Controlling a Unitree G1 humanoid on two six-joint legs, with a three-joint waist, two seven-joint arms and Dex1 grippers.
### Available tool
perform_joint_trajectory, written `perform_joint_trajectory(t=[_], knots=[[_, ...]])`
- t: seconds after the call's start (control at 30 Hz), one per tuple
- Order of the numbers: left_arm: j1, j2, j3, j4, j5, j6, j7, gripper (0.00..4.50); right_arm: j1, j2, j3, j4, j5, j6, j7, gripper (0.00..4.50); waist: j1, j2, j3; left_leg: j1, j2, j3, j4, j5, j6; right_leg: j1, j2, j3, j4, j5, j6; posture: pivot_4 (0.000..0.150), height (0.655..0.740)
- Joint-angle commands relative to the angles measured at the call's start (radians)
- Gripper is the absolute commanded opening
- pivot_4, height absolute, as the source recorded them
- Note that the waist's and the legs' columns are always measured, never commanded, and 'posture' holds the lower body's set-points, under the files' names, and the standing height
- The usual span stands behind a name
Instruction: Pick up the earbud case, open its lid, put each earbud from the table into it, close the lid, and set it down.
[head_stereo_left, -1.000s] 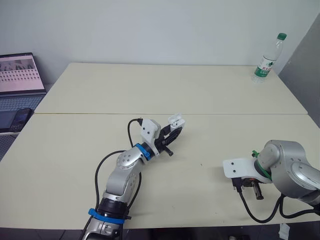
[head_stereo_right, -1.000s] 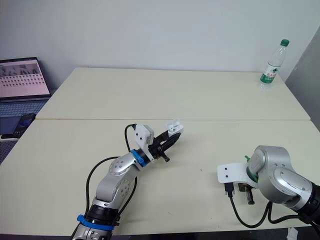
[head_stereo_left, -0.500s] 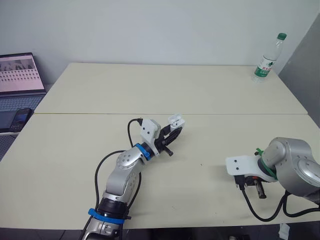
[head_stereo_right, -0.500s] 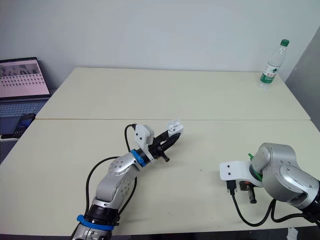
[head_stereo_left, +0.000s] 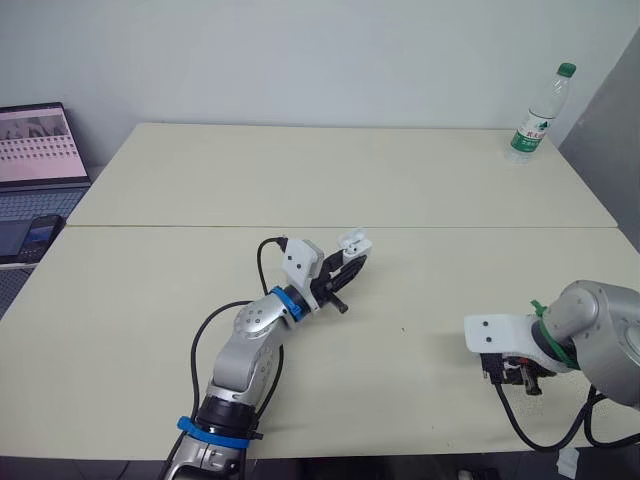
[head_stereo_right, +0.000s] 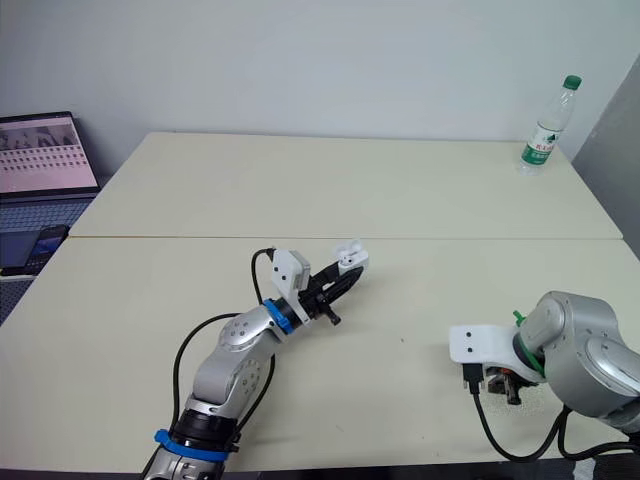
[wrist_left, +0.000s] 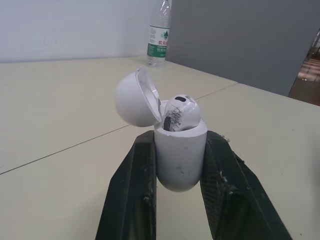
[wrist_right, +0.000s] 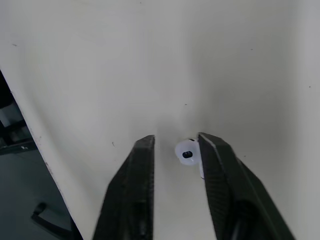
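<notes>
— Inside the left pincer (head_stereo_left: 347, 267)?
— Earbud case (wrist_left: 179, 155), pinched between both fingers. Lid (wrist_left: 132, 97) tipped back to one side, docked earbud (wrist_left: 180, 114) in the top.
— At the right pincer (wrist_right: 176, 139)?
— Loose earbud (wrist_right: 186, 152) on the table (head_stereo_left: 400, 190), between the spread fingers, close against one. Far behind, bottle (head_stereo_left: 537, 112) at the back corner.
— Left of the left pincer?
— Well off, laptop (head_stereo_left: 38, 150), phone (head_stereo_left: 28, 238) at its near side.
</notes>
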Motion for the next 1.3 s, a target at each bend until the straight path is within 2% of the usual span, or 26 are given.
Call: perform_joint_trajectory(t=[0.03,0.43,0.5,0.6,1.03,1.3], knots=[[-0.010,-0.003,-0.005,-0.044,-0.002,-0.012,-0.005,0.79,0.010,-0.035,-0.038,-0.027,0.027,-0.011,-0.019,1.27,0.000,0.000,0.000,0.000,0.000,0.000,0.000,0.000,0.000,0.000,0.000,0.000,0.000,0.000,0.000,0.150,0.7362],[-0.012,0.001,-0.004,-0.039,0.002,-0.016,-0.010,0.79,0.044,-0.043,-0.038,0.041,0.030,-0.135,-0.087,1.27,0.000,0.000,0.000,0.000,0.000,0.000,0.000,0.000,0.000,0.000,0.000,0.000,0.000,0.000,0.000,0.150,0.7362],[-0.010,0.002,-0.004,-0.039,0.002,-0.016,-0.012,0.79,0.049,-0.049,-0.047,0.035,0.037,-0.140,-0.084,1.67,0.000,0.000,0.000,0.000,0.000,0.000,0.000,0.000,0.000,0.000,0.001,0.000,0.000,0.000,0.000,0.150,0.7362],[-0.010,0.003,-0.003,-0.035,0.002,-0.018,-0.014,0.79,0.045,-0.041,-0.060,0.035,0.049,-0.118,-0.097,2.52,0.000,0.000,0.000,0.000,0.000,0.000,0.000,0.000,0.000,0.000,0.001,0.000,0.000,0.000,0.000,0.150,0.7362],[-0.007,-0.001,-0.003,-0.033,0.006,-0.018,-0.021,0.79,0.097,-0.074,-0.060,0.044,0.058,-0.187,-0.097,2.52,0.000,0.000,0.000,0.000,0.000,0.000,0.000,0.000,0.000,0.000,0.001,0.000,0.000,0.000,0.000,0.150,0.7362],[-0.006,0.005,0.000,-0.037,0.008,-0.018,-0.020,0.79,0.096,-0.051,-0.051,0.082,0.034,-0.214,-0.114,2.52,0.000,0.000,0.000,0.000,0.000,0.000,0.001,0.000,0.000,0.000,0.001,0.000,0.000,0.000,0.000,0.150,0.7362]])
